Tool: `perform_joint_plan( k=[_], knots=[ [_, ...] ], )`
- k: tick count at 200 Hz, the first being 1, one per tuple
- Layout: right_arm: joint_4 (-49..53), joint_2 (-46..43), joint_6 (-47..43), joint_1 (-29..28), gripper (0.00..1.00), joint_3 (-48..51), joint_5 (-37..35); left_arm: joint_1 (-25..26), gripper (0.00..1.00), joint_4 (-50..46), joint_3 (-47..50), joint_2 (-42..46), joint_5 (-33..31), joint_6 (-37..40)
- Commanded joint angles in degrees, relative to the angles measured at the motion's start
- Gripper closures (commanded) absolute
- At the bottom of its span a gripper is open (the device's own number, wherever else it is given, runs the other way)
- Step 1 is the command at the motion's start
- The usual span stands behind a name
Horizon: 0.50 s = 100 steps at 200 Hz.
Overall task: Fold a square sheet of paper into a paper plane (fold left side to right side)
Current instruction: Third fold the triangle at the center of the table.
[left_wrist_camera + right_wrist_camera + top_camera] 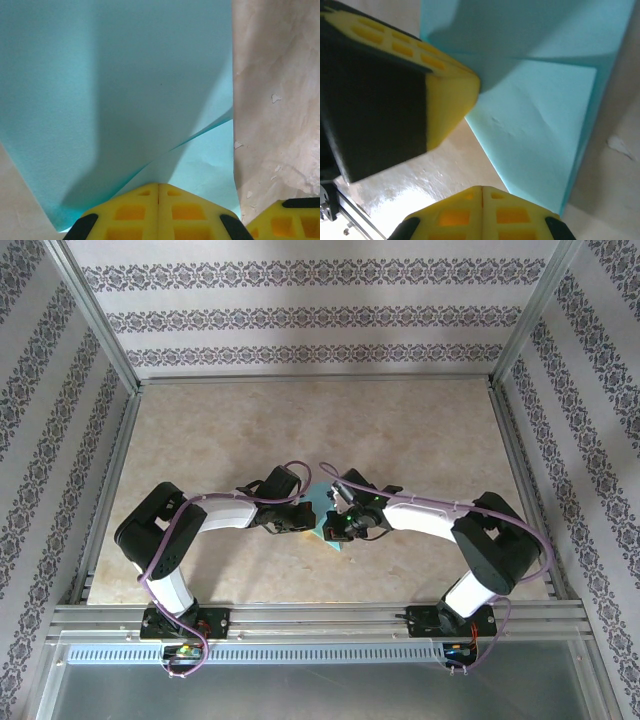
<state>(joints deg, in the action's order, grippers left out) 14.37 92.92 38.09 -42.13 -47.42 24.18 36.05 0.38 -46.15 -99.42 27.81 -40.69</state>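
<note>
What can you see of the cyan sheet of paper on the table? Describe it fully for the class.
The sheet of paper is thin, matte and plain cyan, with crisp straight edges. It lies on the beige table, near its front middle. It is partly folded: one bright flap that bears faint creases lies over a larger, shaded layer. The closed left gripper meets the flap's lower edge; whether it pinches the paper cannot be told.

1 paper sheet point(125, 75), 2 arms point(215, 515) point(440, 520) — 2 tools point(158, 200) point(481, 205)
</note>
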Motion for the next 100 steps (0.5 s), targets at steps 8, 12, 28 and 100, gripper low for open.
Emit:
perform_joint_plan(
  k=[8, 12, 28, 100],
  knots=[
    [-2.19, 3.13, 0.61, -0.12, 1.00, -2.34, 1.80, 0.16, 1.00, -4.62, -0.20, -1.92, -2.93, 1.60],
    [-2.17, 3.49, 0.44, -0.18, 1.00, -2.49, 1.89, 0.23, 1.00, -4.68, -0.26, -1.92, -2.94, 1.68],
    [-2.17, 4.60, 0.10, -0.20, 1.00, -2.85, 1.83, 0.16, 1.00, -4.77, -0.28, -1.92, -2.98, 1.66],
    [-0.18, 5.78, -0.01, 0.54, 1.00, 0.02, 0.61, 0.16, 1.00, -5.88, -0.80, -2.31, -3.64, 2.37]
  ],
)
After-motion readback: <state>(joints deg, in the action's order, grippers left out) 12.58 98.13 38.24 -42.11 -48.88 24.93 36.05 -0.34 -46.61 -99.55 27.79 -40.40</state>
